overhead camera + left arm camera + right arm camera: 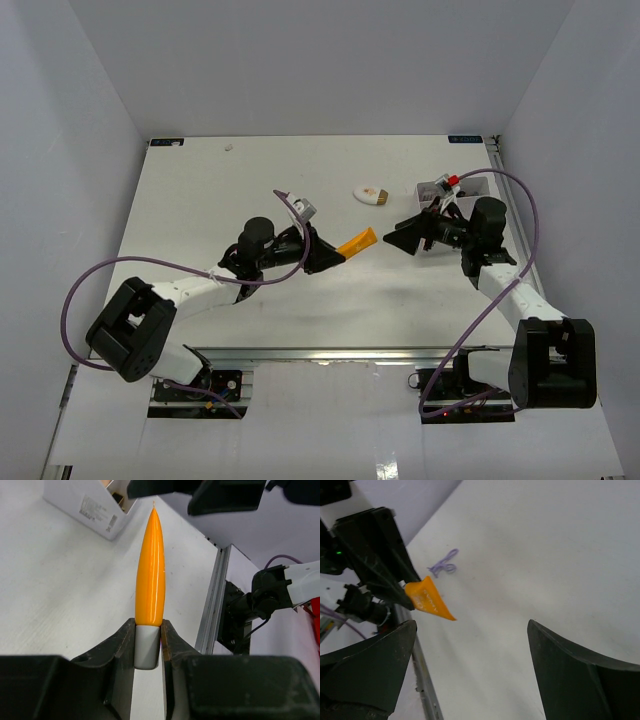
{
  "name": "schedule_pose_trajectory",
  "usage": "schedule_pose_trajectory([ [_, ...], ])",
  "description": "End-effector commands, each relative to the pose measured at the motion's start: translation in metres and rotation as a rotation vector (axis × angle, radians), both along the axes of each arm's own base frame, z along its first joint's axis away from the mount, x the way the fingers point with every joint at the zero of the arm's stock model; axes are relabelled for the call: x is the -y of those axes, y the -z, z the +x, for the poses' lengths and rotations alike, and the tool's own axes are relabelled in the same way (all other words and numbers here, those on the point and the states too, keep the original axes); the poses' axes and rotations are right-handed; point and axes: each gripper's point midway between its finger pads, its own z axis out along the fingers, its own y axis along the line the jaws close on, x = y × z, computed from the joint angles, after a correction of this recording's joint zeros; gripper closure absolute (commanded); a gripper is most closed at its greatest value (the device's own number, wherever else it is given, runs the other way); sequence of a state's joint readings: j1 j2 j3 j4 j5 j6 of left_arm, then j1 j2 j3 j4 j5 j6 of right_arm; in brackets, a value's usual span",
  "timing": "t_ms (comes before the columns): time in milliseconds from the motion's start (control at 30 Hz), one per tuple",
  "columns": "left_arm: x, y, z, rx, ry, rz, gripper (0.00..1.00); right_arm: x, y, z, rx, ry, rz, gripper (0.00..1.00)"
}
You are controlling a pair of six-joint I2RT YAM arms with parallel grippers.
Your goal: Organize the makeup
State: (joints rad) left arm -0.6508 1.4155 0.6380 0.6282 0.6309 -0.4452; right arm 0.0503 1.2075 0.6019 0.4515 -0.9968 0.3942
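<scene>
An orange tube (358, 243) with a white cap (148, 647) hangs over the middle of the table. My left gripper (335, 255) is shut on the cap (148, 645), and the crimped end points at the right gripper. My right gripper (398, 238) stands wide open a short way to the right of the tube, with nothing between its fingers (471, 625). In the right wrist view the tube's flat end (427, 599) shows ahead and to the left. A purple loop (443, 562) lies on the table beyond it. A white oval compact (370, 194) lies behind the tube.
A white compartment tray (480, 182) with small items in it stands at the back right, behind my right gripper; its labelled wall (85, 505) shows in the left wrist view. The table's metal front rail (212, 605) runs along the near edge.
</scene>
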Motion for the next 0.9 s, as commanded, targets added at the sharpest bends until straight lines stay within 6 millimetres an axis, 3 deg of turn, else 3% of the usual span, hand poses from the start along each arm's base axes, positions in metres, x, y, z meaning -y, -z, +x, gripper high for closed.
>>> schedule_pose_trajectory([
  [0, 0.009, -0.049, -0.01, 0.175, 0.086, -0.122, 0.92, -0.014, -0.046, -0.042, 0.233, -0.273, 0.094, 0.01],
  [367, 0.019, -0.053, -0.017, 0.176, 0.163, -0.136, 0.92, -0.03, -0.043, -0.053, 0.301, -0.396, 0.075, 0.19],
  [667, 0.025, -0.051, -0.02, 0.163, 0.194, -0.128, 0.91, -0.04, -0.052, -0.058, 0.343, -0.45, 0.074, 0.45],
  [867, 0.026, -0.048, -0.02, 0.149, 0.197, -0.122, 0.9, -0.041, -0.057, -0.059, 0.348, -0.458, 0.076, 0.55],
])
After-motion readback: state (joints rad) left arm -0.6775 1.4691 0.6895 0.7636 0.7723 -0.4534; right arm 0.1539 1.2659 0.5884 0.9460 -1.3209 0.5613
